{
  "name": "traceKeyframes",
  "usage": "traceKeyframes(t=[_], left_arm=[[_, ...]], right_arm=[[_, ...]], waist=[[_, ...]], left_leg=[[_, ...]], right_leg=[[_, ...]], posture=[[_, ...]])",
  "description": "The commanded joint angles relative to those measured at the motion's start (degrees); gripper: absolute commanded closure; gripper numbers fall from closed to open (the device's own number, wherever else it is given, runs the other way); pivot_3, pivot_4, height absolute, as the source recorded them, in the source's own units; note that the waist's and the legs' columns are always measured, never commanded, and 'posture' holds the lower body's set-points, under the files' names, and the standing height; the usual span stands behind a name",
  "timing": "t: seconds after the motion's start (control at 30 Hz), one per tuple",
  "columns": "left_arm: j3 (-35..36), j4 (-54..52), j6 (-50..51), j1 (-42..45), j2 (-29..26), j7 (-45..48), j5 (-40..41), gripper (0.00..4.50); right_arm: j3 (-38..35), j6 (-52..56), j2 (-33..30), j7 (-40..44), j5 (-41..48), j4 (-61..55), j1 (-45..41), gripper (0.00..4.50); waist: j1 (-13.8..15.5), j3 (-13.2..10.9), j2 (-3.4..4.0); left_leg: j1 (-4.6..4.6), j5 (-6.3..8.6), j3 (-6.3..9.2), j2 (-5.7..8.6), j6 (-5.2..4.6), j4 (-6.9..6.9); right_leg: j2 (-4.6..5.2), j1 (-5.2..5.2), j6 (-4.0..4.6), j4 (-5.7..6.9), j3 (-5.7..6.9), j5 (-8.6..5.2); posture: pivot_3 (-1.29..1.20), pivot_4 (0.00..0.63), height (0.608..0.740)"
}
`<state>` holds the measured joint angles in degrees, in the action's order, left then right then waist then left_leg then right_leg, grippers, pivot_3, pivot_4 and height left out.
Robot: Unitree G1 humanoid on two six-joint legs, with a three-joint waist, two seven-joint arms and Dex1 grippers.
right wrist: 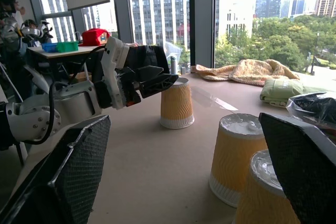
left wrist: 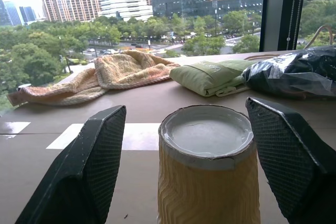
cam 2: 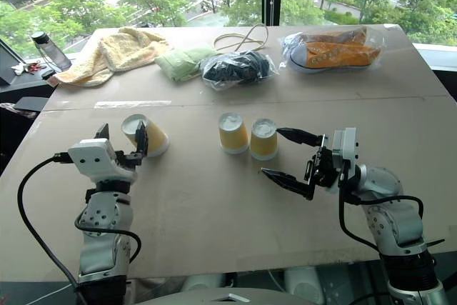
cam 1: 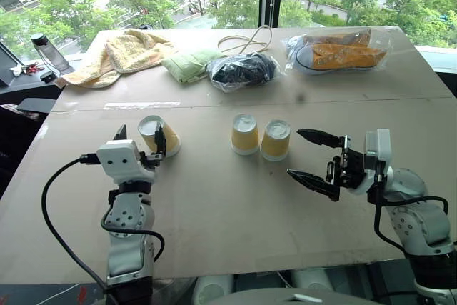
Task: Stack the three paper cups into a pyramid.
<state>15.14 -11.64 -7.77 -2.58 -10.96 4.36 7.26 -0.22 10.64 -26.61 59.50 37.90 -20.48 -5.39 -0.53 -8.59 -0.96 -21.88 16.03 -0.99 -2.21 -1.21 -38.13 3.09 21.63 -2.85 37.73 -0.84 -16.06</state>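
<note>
- Standing upside down on the brown table (cam 1: 214,205), side by side and touching: two yellow-orange tapered paper cups (cam 1: 245,134) (cam 1: 275,140).
- Third yellow-orange paper cup (cam 1: 158,136), also inverted on the table, well to their left, is flanked by the left gripper (cam 1: 140,141); whether it is clamped cannot be told.
- Right gripper (cam 1: 305,153) is held wide open just beside the pair.

head views overhead (wrist views table-level)

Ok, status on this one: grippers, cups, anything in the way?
Left gripper around lone cup, grip unconfirmed. Right gripper open, empty, beside cup pair. No pyramid yet. Nothing between cups.
</note>
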Motion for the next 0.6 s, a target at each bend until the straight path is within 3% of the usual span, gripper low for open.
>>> traceKeyframes(t=[0.03, 0.53, 0.6], left_arm=[[-0.6, 1.4, -0.5, 1.2, -0.9, 0.9, -0.8, 0.74], [-0.3, 7.4, -2.3, 3.9, -2.4, 2.2, -0.3, 0.74], [-0.1, 7.8, -2.7, 4.1, -2.5, 2.4, 0.0, 1.28]], right_arm=[[-0.4, -0.8, -0.2, -0.1, 0.2, -2.4, -0.2, 0.00], [-0.4, -1.0, 0.2, -0.3, -0.3, -2.4, -0.2, 0.00], [-0.4, -1.1, 0.2, -0.3, -0.3, -2.4, -0.2, 0.00]], waist=[[0.0, 0.0, 0.00], [0.0, 0.0, -0.01], [0.0, 0.0, -0.01]], left_leg=[[0.00, 0.00, 0.00, 0.00, 0.00, 0.00], [0.00, 0.00, 0.00, 0.00, 0.00, 0.01], [0.00, 0.00, 0.00, 0.00, 0.00, 0.01]], right_leg=[[-0.01, 0.00, 0.00, 0.00, 0.03, 0.00], [-0.02, 0.01, 0.00, 0.00, 0.13, 0.00], [-0.01, 0.01, 0.00, 0.00, 0.12, 0.00]], posture=[[0.00, 0.150, 0.740], [0.00, 0.150, 0.740], [0.00, 0.150, 0.740]])
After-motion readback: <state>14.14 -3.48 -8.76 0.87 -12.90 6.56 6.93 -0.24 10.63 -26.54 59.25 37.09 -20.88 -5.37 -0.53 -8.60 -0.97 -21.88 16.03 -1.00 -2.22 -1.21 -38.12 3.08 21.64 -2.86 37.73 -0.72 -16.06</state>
